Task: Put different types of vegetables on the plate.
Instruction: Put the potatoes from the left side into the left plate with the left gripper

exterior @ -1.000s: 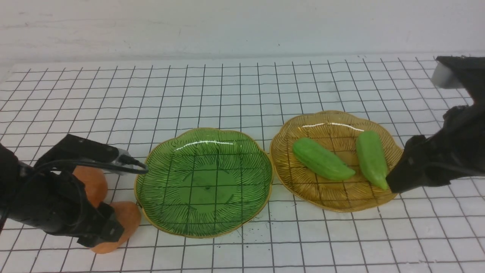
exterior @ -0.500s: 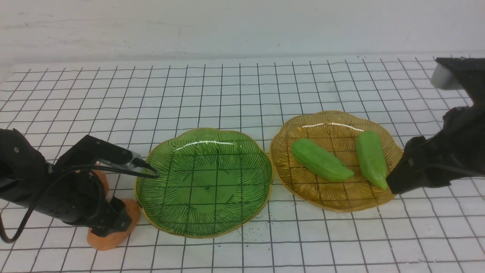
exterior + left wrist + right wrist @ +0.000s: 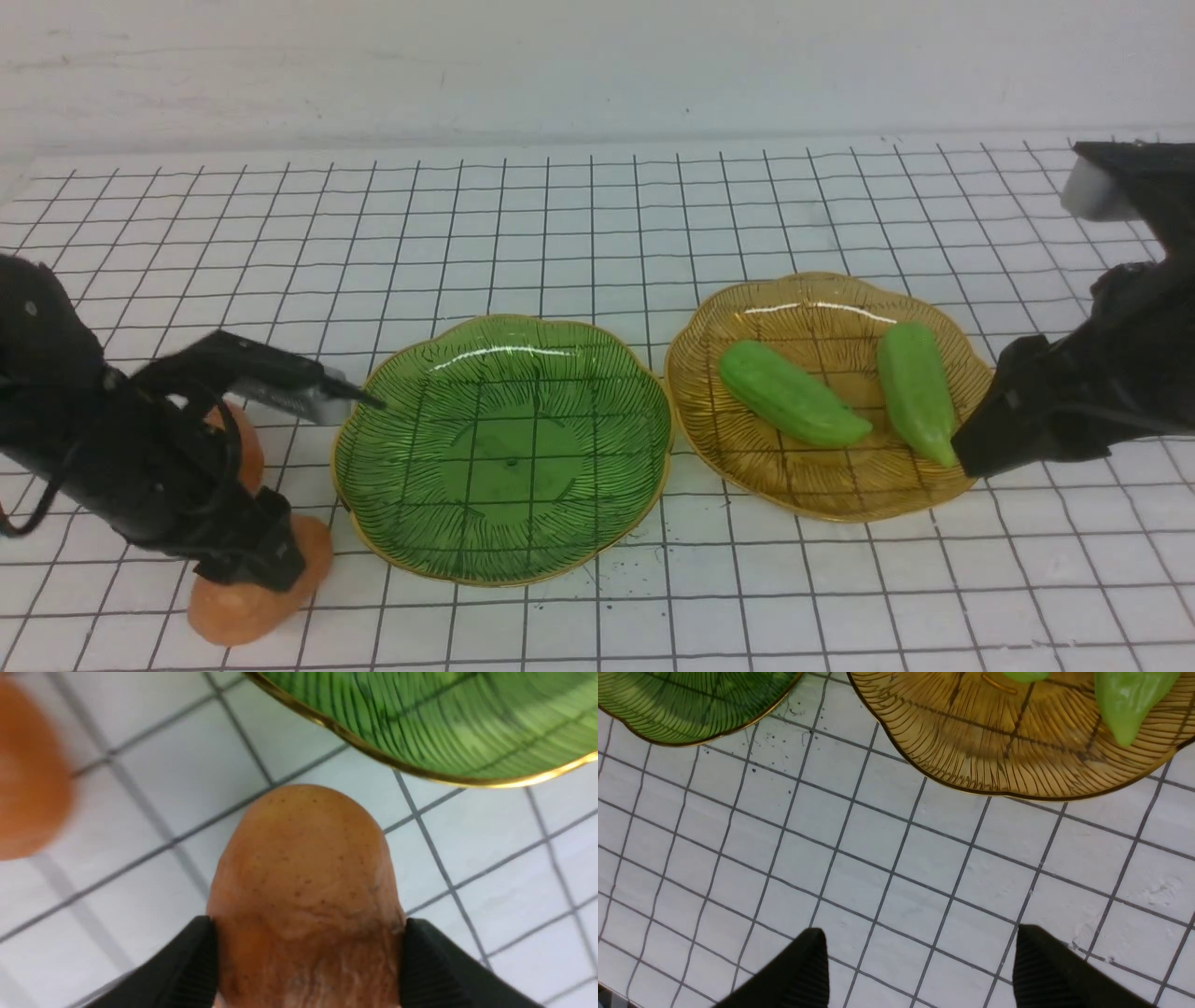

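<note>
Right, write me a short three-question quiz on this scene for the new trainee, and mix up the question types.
1. How many green pods lie on the amber plate?
2. True or false: the green plate holds no vegetable.
3. What sits between the fingers of the left gripper?
A. a green pod
B. an orange-brown potato
C. nothing

Key: 1. two; 2. true; 3. B.
</note>
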`<action>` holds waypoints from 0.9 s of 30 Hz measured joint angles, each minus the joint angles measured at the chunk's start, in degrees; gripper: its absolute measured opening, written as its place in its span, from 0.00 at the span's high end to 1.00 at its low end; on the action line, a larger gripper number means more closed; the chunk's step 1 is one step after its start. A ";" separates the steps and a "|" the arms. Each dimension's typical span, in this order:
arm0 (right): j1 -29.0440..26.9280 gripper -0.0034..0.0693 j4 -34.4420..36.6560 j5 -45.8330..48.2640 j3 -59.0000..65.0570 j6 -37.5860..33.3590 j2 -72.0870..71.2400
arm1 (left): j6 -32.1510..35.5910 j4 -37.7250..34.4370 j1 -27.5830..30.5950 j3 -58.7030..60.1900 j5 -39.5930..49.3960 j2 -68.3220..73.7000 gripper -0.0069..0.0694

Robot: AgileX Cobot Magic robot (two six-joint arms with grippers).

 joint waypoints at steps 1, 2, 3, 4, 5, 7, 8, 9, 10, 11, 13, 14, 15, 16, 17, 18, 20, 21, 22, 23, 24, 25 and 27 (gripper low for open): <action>0.00 0.29 0.00 0.00 0.00 0.00 0.00 | -2.06 0.83 0.00 -2.00 1.67 -1.05 0.33; 0.00 0.29 0.00 0.00 0.00 0.00 0.00 | -4.94 1.18 0.00 -4.48 3.25 -2.14 0.33; 0.00 0.29 0.00 0.00 0.00 0.00 0.00 | -6.06 1.18 0.00 -5.29 3.69 -2.44 0.33; 0.00 0.29 0.00 0.00 0.00 0.00 0.00 | -10.34 0.35 0.00 -8.01 4.67 -3.06 0.33; 0.00 0.29 0.06 -0.06 0.00 0.00 0.00 | -12.98 -0.67 -0.07 -9.42 5.02 -3.22 0.33; 0.00 0.29 0.27 -0.26 0.00 0.00 0.00 | -17.40 -3.00 -0.58 -11.38 5.18 -3.22 0.33; 0.00 0.29 0.38 -0.60 0.00 0.00 0.00 | -20.93 -5.70 -1.72 -12.66 5.06 -2.79 0.33; 0.00 0.29 0.41 -0.76 0.00 0.00 0.00 | -22.63 -7.82 -2.97 -13.27 4.84 -2.25 0.33; 0.00 0.29 0.41 -0.90 0.02 0.00 0.00 | -23.92 -10.69 -5.23 -13.78 3.98 -0.98 0.33; 0.00 0.29 0.41 -0.90 0.02 0.00 0.00 | -24.07 -10.69 -5.23 -13.85 3.98 -0.75 0.33; 0.00 0.29 0.41 -0.96 0.02 0.00 0.00 | -24.77 -13.74 -8.73 -14.64 2.48 2.14 0.33; 0.00 0.29 0.41 -0.95 0.02 0.00 0.00 | -24.97 -15.06 -10.69 -15.13 1.36 3.83 0.33; 0.00 0.29 0.41 -0.95 0.02 0.00 0.00 | -25.12 -16.28 -12.49 -15.87 0.04 6.36 0.33; 0.00 0.29 0.41 -0.95 0.02 0.00 0.00 | -25.17 -16.92 -13.74 -16.29 -0.87 7.74 0.33; 0.00 0.29 0.41 -0.95 0.02 0.00 0.00 | -25.17 -17.62 -14.61 -16.68 -1.69 9.10 0.33; 0.00 0.29 0.41 -0.95 0.02 0.00 0.00 | -25.34 -18.58 -15.42 -17.07 -2.81 10.74 0.33; 0.00 0.29 0.41 -0.95 0.02 0.00 0.00 | -25.45 -20.47 -16.81 -17.55 -4.59 13.13 0.33; 0.00 0.29 0.41 -1.00 0.02 0.00 0.00 | -25.45 -21.50 -17.29 -17.71 -5.45 14.21 0.33; 0.00 0.29 0.41 -1.02 0.02 0.00 0.00 | -25.45 -23.62 -17.79 -17.91 -6.93 16.06 0.33; 0.00 0.29 0.41 -1.02 0.02 0.00 0.00 | -25.45 -24.42 -17.92 -17.91 -7.47 16.62 0.33; 0.00 0.29 0.41 -1.02 0.02 0.00 0.00 | -25.31 -25.78 -18.05 -17.91 -8.29 17.49 0.33; 0.00 0.29 0.41 -1.08 0.02 0.00 0.00 | -25.13 -26.40 -18.05 -17.91 -8.72 17.88 0.31; 0.00 0.29 0.41 -1.27 0.02 -0.19 0.00 | -24.87 -27.41 -17.91 -17.98 -9.66 18.32 0.25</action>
